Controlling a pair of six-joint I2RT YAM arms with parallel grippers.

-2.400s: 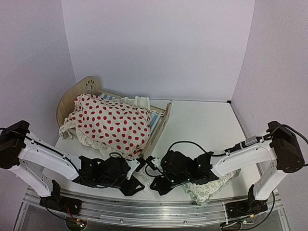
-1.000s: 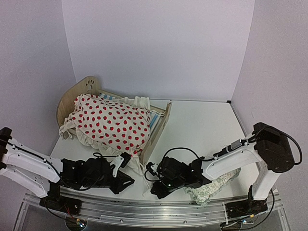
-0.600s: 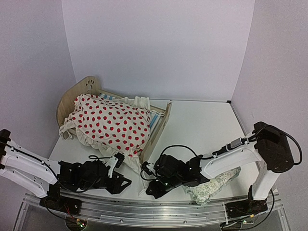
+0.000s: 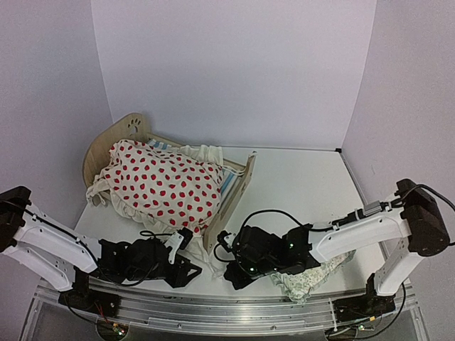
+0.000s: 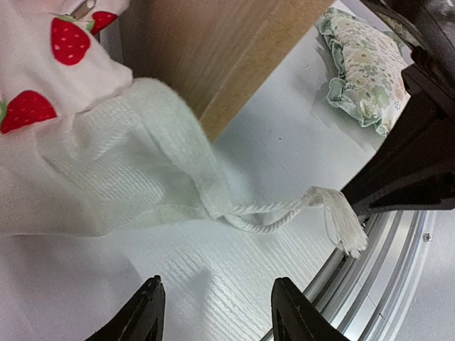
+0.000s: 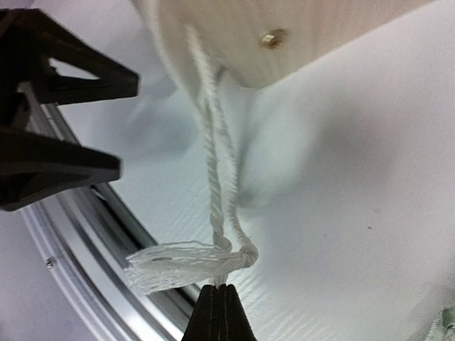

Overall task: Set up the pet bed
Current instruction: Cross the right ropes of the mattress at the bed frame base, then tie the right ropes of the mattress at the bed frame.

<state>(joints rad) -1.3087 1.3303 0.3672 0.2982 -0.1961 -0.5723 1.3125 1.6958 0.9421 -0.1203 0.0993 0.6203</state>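
While the pet bed (image 4: pixel 237 190) is sitting at the back left of the table (image 4: pixel 306 177) with the dotted cushion (image 4: pixel 163 181) lying on it, the right gripper (image 6: pixel 219 312) is pinching a white string (image 6: pixel 212 192) tight, and the left gripper (image 5: pixel 213 312) is hanging half open, holding nothing.

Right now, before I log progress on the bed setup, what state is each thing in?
pet bed: upright, cushion heaped on it.
strawberry-print cushion: rumpled, overhanging the near side.
white cloth: spilling past the footboard.
tasselled cord: pinched at its knot.
floral pillow: off the bed, lying flat.
left gripper: open, empty.
right gripper: shut on the tasselled cord.
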